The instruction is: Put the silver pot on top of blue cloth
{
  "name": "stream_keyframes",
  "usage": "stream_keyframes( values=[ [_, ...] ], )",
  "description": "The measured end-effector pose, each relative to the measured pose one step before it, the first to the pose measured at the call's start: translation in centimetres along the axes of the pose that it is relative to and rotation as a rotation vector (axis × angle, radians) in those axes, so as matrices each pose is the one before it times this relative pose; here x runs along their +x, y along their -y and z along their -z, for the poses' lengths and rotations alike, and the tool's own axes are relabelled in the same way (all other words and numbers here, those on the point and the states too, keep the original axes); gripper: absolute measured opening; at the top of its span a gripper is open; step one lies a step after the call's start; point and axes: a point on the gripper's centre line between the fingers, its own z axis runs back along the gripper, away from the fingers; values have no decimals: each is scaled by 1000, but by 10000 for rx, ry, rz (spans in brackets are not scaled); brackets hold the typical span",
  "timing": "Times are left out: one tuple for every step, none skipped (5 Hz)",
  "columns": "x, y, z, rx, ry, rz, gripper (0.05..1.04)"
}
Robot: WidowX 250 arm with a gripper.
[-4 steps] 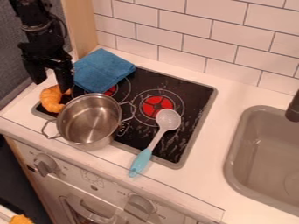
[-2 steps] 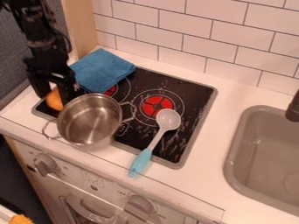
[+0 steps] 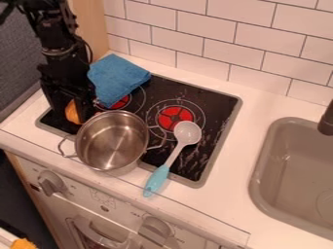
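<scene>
Over the front-left edge of the stove [image 3: 219, 109], the silver pot [image 3: 112, 141], round smooth metal, could skid or tip if a finger shoves its rim. At the stove's left, the gripper [image 3: 69, 111] hangs, jaws parted, risking the curved orange food [image 3: 73, 113]. Back-left, soft blue cloth [image 3: 117, 78] could bunch.
</scene>
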Motion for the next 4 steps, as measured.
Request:
stream_keyframes(
  values=[
    [-427, 194, -293, 152, -34, -86, 999],
    [133, 912, -830, -30, 272, 418, 999],
    [62, 1029, 376, -67, -97, 635, 999],
    [636, 1412, 434, 15, -87, 754, 999]
  ],
)
